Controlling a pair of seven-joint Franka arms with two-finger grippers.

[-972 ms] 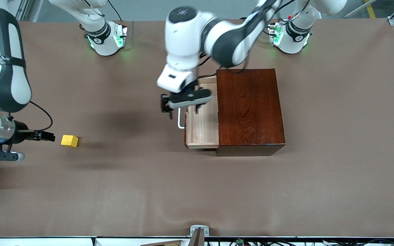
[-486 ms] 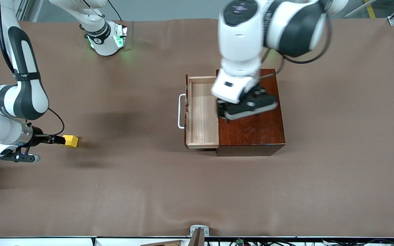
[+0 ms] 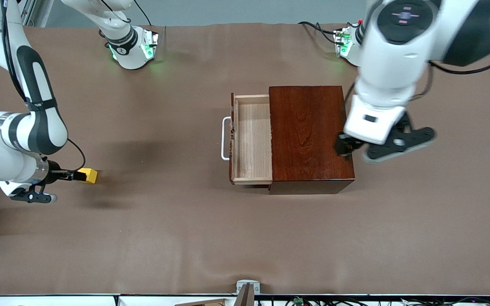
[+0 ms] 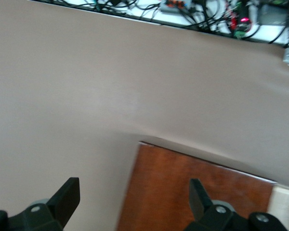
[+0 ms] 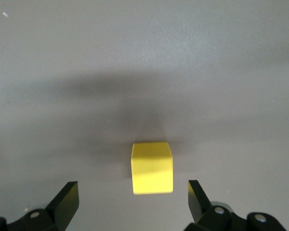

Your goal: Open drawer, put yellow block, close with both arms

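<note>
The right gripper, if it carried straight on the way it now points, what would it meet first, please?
Most likely the small bright yellow cube, which sits centred just ahead of the open right gripper, though the remaining gap is hard to judge.

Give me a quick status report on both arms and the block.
Right gripper open, low at the yellow block, not gripping. Left gripper open, over the box's edge. Drawer open, empty. Nothing in the way.

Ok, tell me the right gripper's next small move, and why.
Probably ease forward a little more, then close. The right gripper is open with the yellow block on the table just ahead of its fingertips, centred on the gap but not yet between them. The drawer already stands open, and the left gripper, open too, is over the wooden box's edge.
</note>
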